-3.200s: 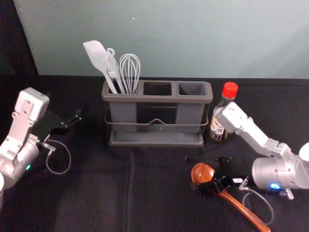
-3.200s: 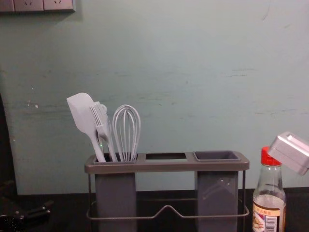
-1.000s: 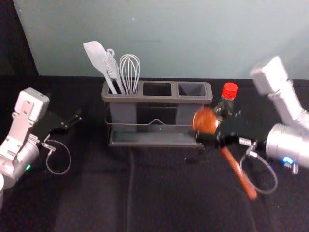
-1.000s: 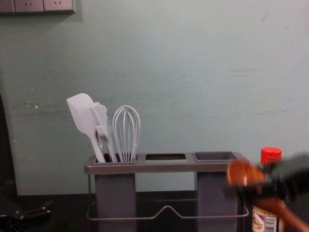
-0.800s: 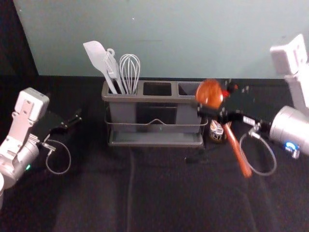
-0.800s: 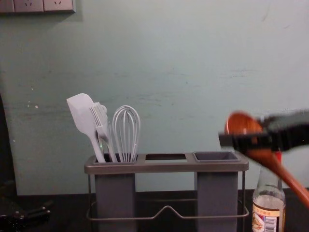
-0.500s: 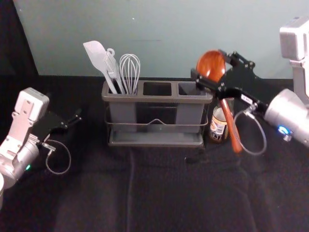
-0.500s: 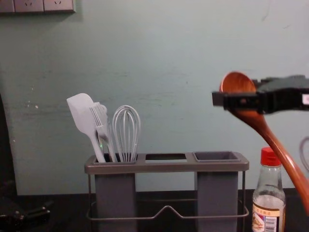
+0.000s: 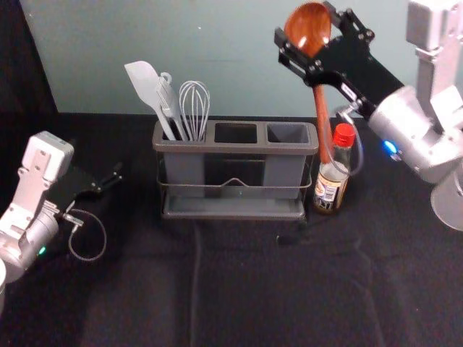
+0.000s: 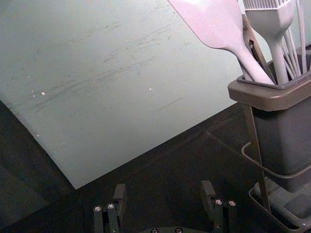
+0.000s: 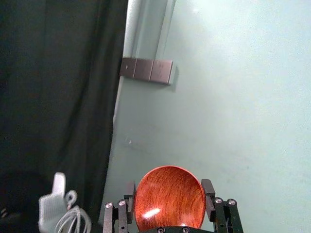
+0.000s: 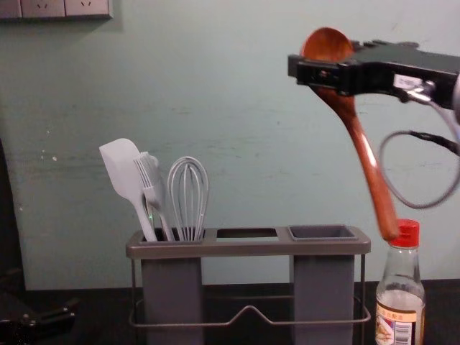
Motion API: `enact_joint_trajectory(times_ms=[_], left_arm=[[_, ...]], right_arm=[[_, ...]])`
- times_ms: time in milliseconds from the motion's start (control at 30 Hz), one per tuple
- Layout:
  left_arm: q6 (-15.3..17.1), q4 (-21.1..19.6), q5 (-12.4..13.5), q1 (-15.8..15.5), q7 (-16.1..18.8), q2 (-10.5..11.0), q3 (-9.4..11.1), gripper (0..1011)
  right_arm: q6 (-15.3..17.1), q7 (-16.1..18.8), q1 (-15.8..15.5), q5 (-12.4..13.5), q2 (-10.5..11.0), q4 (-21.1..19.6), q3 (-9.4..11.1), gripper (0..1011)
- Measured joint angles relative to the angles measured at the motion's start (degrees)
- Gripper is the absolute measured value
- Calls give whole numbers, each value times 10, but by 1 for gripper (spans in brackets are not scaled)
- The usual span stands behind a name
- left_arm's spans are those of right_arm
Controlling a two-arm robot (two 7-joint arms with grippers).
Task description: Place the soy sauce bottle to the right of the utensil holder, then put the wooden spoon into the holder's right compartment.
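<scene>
So my right tool [image 9: 305, 26] is up high at the right of the head view, pinching the wooden spoon [image 12: 368, 165] by its bowl, one finger on each side. The handle hangs down at a slant, and its end is close by the soy sauce bottle [image 12: 402, 287]; can't tell if it's touching the red cap [image 9: 344, 134]. Bottle's upright, just right of the utensil holder [image 12: 248, 249], so I'd call that half done. The other half isn't: the right compartment [image 12: 323, 291] has no spoon in it. I figure I need to shift left till the handle end is over that opening, get it more upright, then lower and let go. Main worry is clipping the bottle or catching the rim. Whisk [image 12: 188, 198], brush [image 12: 152, 187] and spatula [image 12: 126, 169] sit in the left compartment. My left tool [image 10: 164, 188] is parked off to the left, fingers spread, nothing in it.
</scene>
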Motion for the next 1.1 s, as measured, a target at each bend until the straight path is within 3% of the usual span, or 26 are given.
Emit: enact_joint_trajectory(times_ms=[233,433,1100], left_arm=[[0,0,0,0,0,0,0,1005],[0,0,0,0,0,0,0,1005],[0,0,0,0,0,0,0,1005]], right_arm=[[-54,-7,41,-32,-50,70,-10,838],[-79,-9,71,-50,-80,122,-11,837],[-146,-25,132,-105,-154,267,-10,837]])
